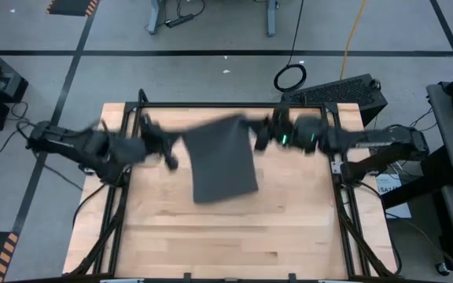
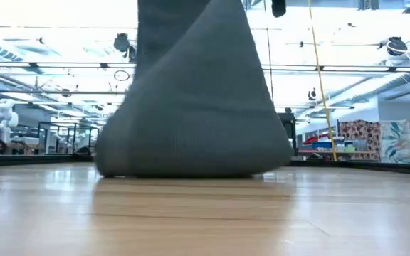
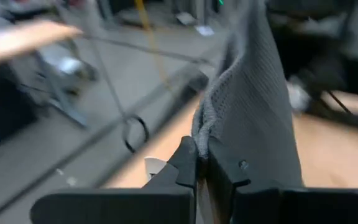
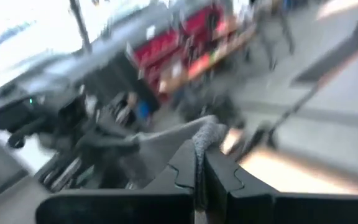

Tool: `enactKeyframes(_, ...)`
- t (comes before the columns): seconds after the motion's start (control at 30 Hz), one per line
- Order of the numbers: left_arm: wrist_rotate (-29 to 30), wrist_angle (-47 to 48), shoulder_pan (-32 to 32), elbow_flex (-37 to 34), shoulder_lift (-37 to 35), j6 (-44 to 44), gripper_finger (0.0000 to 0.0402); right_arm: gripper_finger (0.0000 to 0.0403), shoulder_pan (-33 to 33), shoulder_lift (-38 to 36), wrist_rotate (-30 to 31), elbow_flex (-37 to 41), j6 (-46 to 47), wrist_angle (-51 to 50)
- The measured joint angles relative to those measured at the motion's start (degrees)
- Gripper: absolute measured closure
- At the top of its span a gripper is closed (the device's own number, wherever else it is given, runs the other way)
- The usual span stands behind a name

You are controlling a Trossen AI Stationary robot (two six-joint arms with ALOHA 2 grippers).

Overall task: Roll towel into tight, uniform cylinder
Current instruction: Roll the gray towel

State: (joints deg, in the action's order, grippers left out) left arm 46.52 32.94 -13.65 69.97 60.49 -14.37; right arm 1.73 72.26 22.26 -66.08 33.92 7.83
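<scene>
- Left tool (image 3: 202, 163) is clamped on one top corner of the towel (image 1: 222, 157).
- Right tool (image 4: 199, 163) pinches the other corner.
- Towel hangs between them, lower edge touching the counter (image 1: 234, 236).

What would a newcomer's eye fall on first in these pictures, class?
The dark grey towel hangs lifted over the middle of the wooden table, its lower edge resting on the wood. The left end effector and the right end effector each pinch an upper corner, one on either side.
</scene>
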Motion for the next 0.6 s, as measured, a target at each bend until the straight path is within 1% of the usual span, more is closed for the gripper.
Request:
enactKeyframes(0.1,-6.4,-13.0,12.5,0.0,-1.0,10.7,0.0387,0.0402,11.5,-1.2,-7.8,0.0,-4.1,7.7)
enactKeyframes(0.2,-17.6,-29.9,22.7,0.0,-0.7,17.6,0.0387,0.0402,21.1,-1.0,-17.7,-0.1,-4.3,19.3)
enactKeyframes(0.27,-26.2,-40.2,27.8,0.8,0.2,16.4,0.0387,0.0402,25.1,0.1,-25.8,-2.8,-3.2,24.4)
enactKeyframes(0.33,-35.6,-45.6,30.9,3.1,1.3,11.8,0.0387,0.0402,26.7,0.9,-34.3,-8.2,-3.5,23.9)
enactKeyframes(0.4,-46.9,-46.4,32.7,6.3,2.0,6.2,0.0387,0.0402,26.6,1.3,-41.7,-14.9,-4.0,18.1)
enactKeyframes(0.47,-59.7,-43.8,33.5,8.7,2.0,0.4,0.0387,0.0402,24.6,1.6,-47.7,-21.7,-4.7,7.3)
enactKeyframes(0.53,-71.0,-39.8,33.4,10.0,1.8,-6.1,0.0387,0.0402,21.0,2.2,-51.2,-27.9,-6.0,-5.6)
enactKeyframes(0.6,-81.1,-35.8,32.0,10.1,1.8,-13.8,0.0387,0.0402,16.0,2.4,-51.4,-32.6,-6.9,-18.8)
